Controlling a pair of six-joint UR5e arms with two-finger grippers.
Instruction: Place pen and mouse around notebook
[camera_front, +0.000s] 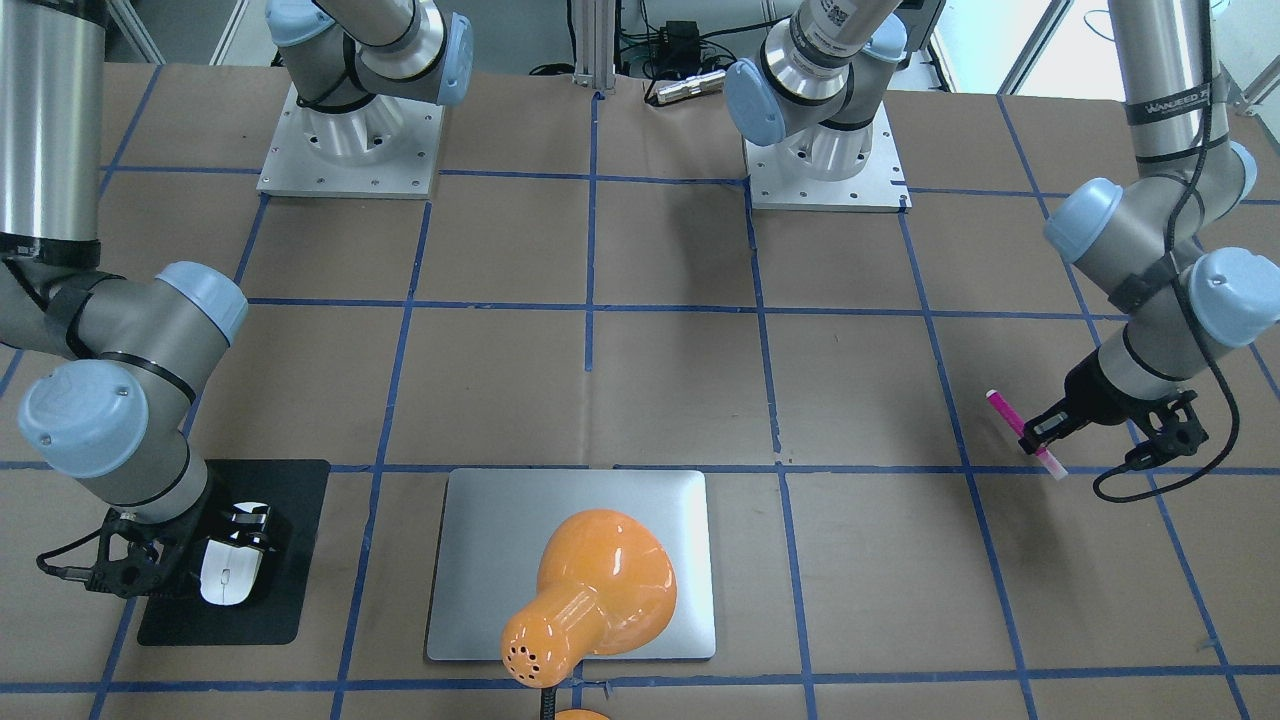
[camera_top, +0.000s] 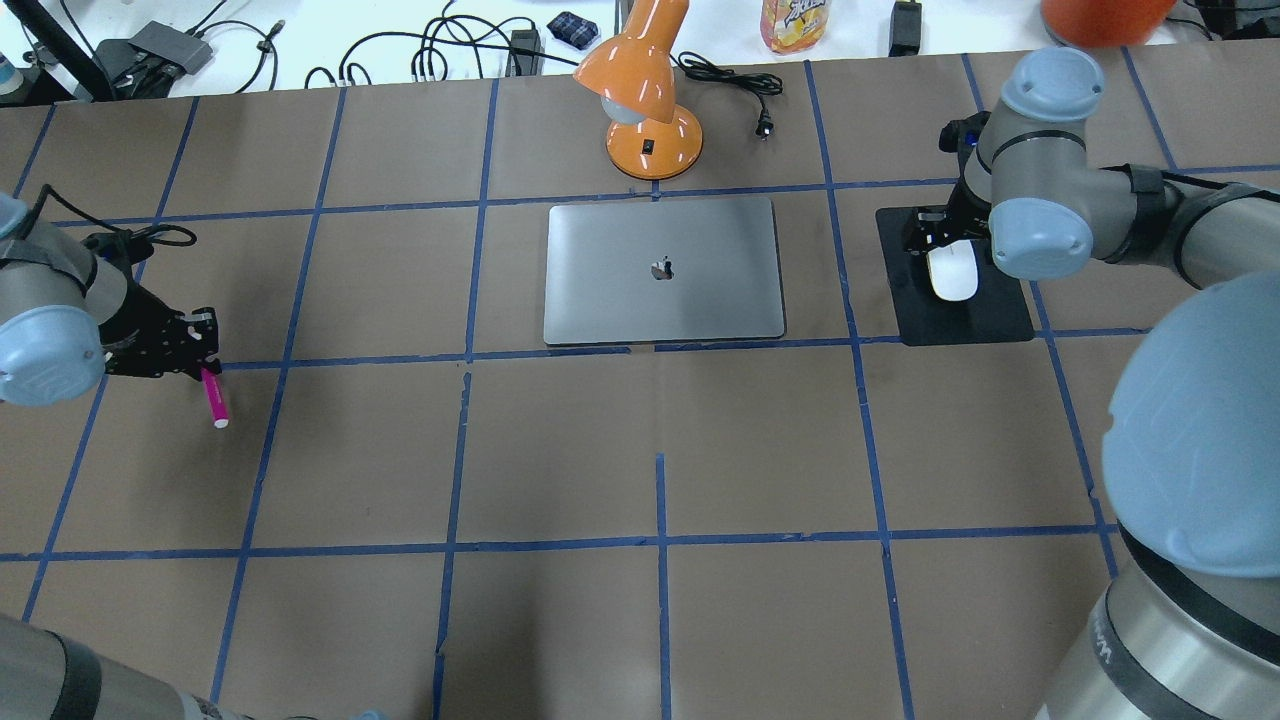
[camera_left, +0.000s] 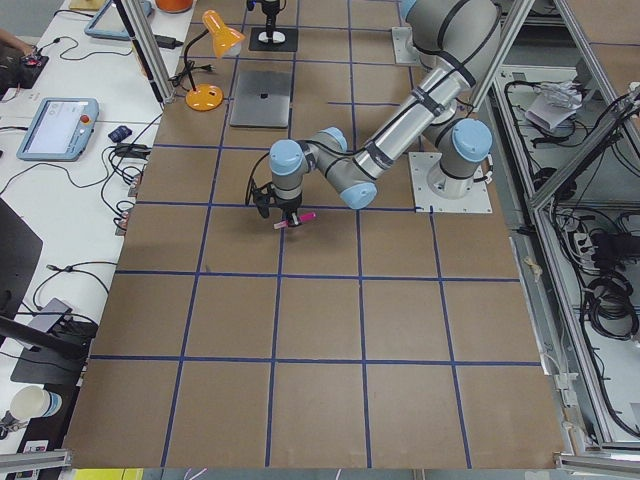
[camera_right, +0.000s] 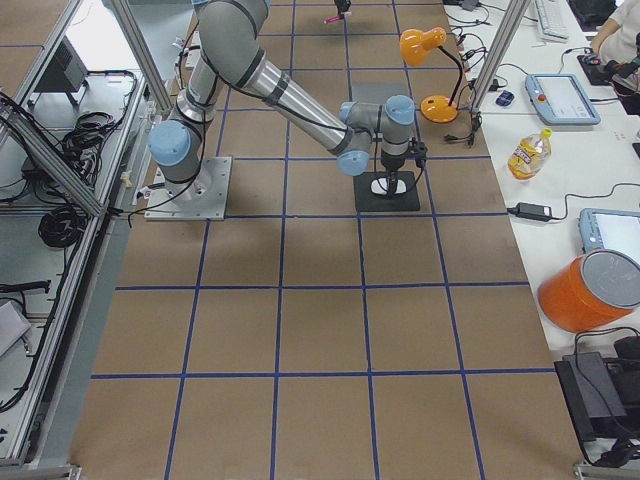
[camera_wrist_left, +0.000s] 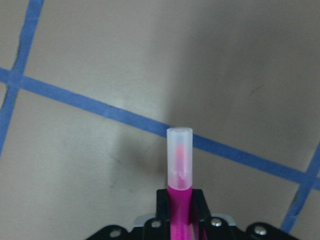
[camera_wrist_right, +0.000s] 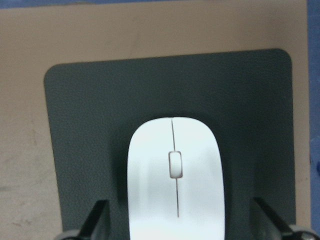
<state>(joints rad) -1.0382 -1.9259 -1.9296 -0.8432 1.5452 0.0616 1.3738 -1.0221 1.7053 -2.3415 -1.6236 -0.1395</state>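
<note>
The silver-grey notebook (camera_top: 662, 270) lies flat at the table's far middle, partly behind the lamp in the front view (camera_front: 480, 560). My left gripper (camera_top: 195, 362) is shut on the magenta pen (camera_top: 213, 397), far to the notebook's left. In the left wrist view the pen's pale cap (camera_wrist_left: 179, 155) sticks out over the table. The white mouse (camera_top: 952, 272) rests on a black mat (camera_top: 965, 320) right of the notebook. My right gripper (camera_top: 945, 240) is open and straddles the mouse (camera_wrist_right: 175, 180), its fingers (camera_wrist_right: 99, 220) standing apart from the mouse's sides.
An orange desk lamp (camera_top: 645, 100) stands just behind the notebook, its head leaning over it (camera_front: 595, 590). Blue tape lines grid the brown table. Cables, a bottle and tablets sit on the white bench beyond the far edge. Both arm bases (camera_front: 350, 140) are bolted on the robot's side.
</note>
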